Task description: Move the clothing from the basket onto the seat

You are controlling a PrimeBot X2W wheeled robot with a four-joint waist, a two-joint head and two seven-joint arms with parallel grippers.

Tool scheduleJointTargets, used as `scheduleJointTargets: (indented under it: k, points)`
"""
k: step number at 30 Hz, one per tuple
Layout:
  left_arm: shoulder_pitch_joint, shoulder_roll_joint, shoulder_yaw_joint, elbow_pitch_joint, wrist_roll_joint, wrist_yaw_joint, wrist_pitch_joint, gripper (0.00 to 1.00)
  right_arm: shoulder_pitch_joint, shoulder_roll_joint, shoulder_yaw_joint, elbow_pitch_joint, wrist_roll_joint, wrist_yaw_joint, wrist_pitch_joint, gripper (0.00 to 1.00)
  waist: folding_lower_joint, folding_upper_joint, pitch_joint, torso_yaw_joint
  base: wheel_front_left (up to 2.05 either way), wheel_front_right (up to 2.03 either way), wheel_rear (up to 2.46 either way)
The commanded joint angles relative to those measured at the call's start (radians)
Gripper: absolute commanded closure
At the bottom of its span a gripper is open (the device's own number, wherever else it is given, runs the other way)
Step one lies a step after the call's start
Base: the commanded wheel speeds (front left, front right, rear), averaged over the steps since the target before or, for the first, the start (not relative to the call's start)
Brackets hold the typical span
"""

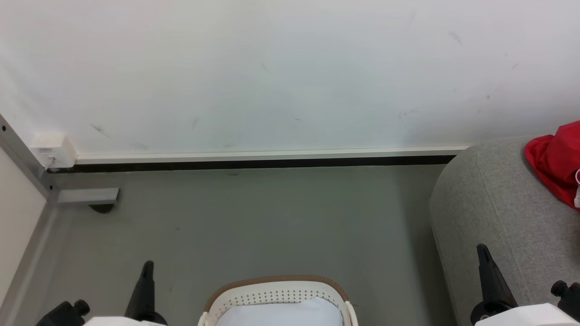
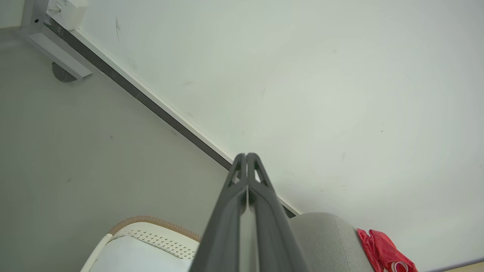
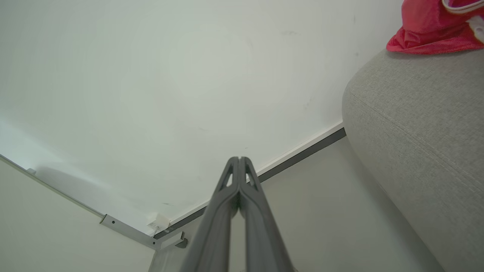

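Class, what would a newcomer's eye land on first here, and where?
The bright red clothing on the grey seat, at the head view's right edge, stands out against pale wall and floor. Next, the tan-rimmed white basket, bottom centre, between the left gripper and right gripper, jaws shut.

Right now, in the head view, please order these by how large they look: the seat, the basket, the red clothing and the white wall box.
1. seat
2. basket
3. red clothing (the frame crops both this and the basket, so their order is unsure)
4. white wall box

White scuffed wall (image 1: pixel 290 68), grey floor (image 1: pixel 272 217) (dark skirting strip (image 1: pixel 263 163) between).
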Motion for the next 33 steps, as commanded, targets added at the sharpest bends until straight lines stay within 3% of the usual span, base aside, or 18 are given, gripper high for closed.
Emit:
scheduleJointTargets:
  k: [1,33]
  points:
    - [-0.023,0.001,0.010,-0.007,-0.035,-0.006,0.006,1.00,-0.027,-0.004,-0.010,-0.009,0.034,-0.001,0.006,1.00,0.0000,0.0000,0.000,0.001,0.00,0.00,0.00]
    - [-0.058,-0.019,0.060,0.023,-0.366,-0.031,0.103,1.00,-0.037,0.004,-0.091,0.008,0.364,-0.001,0.091,1.00,0.0000,0.0000,-0.006,0.015,0.00,0.00,0.00]
